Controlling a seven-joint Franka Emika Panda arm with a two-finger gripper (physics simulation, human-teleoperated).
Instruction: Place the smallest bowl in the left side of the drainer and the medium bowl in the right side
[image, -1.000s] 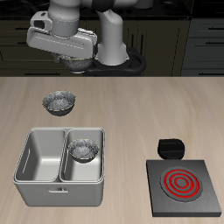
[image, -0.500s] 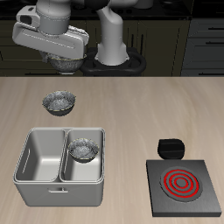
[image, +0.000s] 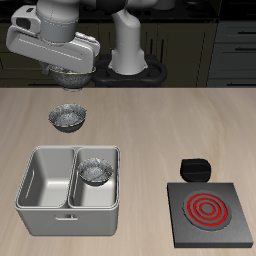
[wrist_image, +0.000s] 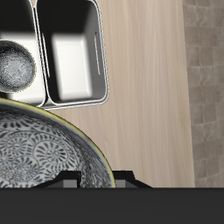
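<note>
No readable text, label, brand, number or sign shows anywhere in either view; the stove (image: 209, 213) beside the drainer (image: 70, 186) bears only plain red rings.

A pale wooden table (image: 150, 125) stands before dark cabinets (image: 225, 45), above a grey-brown tiled floor (wrist_image: 208, 87).

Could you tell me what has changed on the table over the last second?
The gripper, holding a bowl, has carried it a little to the left, high at the back of the table, behind the drainer. Nothing was let go. The small bowl sits in the same compartment, the other bowl rests behind the drainer, and the stove has not moved.
</note>
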